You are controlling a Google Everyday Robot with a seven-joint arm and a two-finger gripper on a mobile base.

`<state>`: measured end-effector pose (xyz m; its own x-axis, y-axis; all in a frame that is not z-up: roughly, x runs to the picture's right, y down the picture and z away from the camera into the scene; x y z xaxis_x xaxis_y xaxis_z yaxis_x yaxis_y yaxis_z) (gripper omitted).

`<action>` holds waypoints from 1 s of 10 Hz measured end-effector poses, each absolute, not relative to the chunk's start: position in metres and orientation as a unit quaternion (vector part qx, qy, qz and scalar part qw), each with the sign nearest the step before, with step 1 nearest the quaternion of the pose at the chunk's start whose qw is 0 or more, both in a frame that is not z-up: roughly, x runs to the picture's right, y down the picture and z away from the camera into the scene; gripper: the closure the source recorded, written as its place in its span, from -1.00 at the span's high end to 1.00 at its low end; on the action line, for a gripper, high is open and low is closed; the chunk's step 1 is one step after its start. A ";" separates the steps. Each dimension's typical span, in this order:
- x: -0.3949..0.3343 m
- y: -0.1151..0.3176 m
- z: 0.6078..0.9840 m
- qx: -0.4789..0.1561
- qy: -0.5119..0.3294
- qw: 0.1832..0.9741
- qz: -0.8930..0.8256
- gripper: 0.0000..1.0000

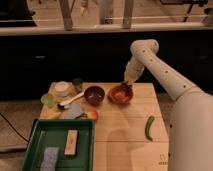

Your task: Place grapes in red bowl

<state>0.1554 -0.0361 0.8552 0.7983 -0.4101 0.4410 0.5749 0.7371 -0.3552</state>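
Note:
The orange-red bowl (119, 95) sits on the wooden table (125, 135) at the back, right of centre. My gripper (126, 88) hangs over the bowl's right rim, well above it. A small dark clump, the grapes (125, 91), shows at the gripper's tip above the bowl's inside. The white arm comes in from the right.
A maroon-purple bowl (94, 94) stands left of the red one. A white spoon (71, 100), a white cup (62, 88), a green cup (48, 100) and a dark jar (77, 84) are at back left. A green tray (57, 145) holds a sponge and a block. A green pepper (149, 127) lies right.

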 end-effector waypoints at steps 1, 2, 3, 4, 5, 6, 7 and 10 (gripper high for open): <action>0.155 -0.036 0.855 -0.244 -0.171 0.916 -0.270 0.59; 0.156 -0.036 0.856 -0.243 -0.172 0.916 -0.269 0.60; 0.157 -0.036 0.855 -0.245 -0.173 0.915 -0.269 0.60; 0.159 -0.036 0.856 -0.245 -0.174 0.915 -0.268 0.60; 0.159 -0.036 0.856 -0.247 -0.175 0.915 -0.268 0.60; 0.160 -0.036 0.856 -0.249 -0.175 0.914 -0.267 0.60; 0.160 -0.037 0.857 -0.249 -0.175 0.914 -0.267 0.60; 0.159 -0.039 0.858 -0.252 -0.178 0.913 -0.265 0.60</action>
<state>0.1588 -0.0395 0.8584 0.7958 -0.3950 0.4590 0.5745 0.7320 -0.3662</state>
